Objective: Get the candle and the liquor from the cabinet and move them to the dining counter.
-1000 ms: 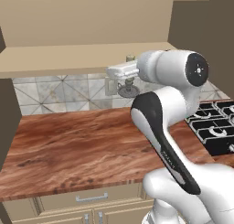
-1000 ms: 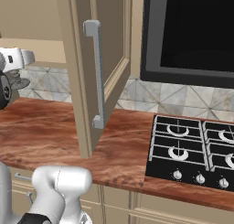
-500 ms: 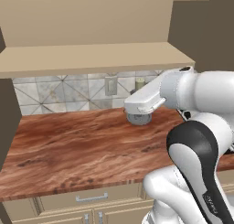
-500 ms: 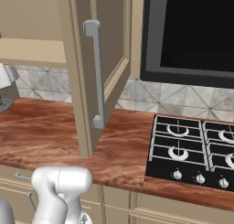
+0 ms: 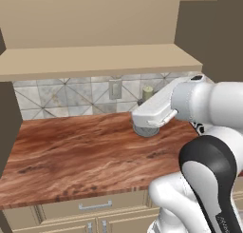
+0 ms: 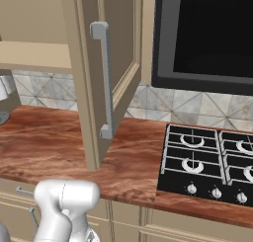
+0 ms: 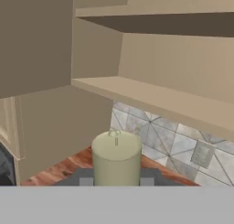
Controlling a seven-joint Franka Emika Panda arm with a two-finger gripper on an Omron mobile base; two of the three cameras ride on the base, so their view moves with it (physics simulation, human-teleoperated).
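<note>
My gripper point(image 5: 144, 114) is shut on the candle point(image 5: 148, 92), a pale olive-grey stick in a dark grey holder whose round base point(image 5: 146, 131) hangs high above the wood countertop point(image 5: 80, 151). In the hand view the candle point(image 7: 116, 157) stands close up between the two fingertips point(image 7: 86, 181), wick on top. The cabinet shelf point(image 5: 95, 61) runs above and behind the hand, and the cabinet door point(image 6: 106, 78) stands open. The liquor and the dining counter are out of view.
A tiled backsplash point(image 5: 61, 96) with a wall outlet point(image 5: 115, 88) backs the countertop. To the right lie a black gas hob point(image 6: 207, 162) and a dark appliance point(image 6: 207, 33) above it. The open door's bar handle point(image 6: 105, 80) juts out over the counter.
The hand has drawn back from the cabinet with the candle in it, and now hangs high over the countertop. The arm's elbow has swung right.
</note>
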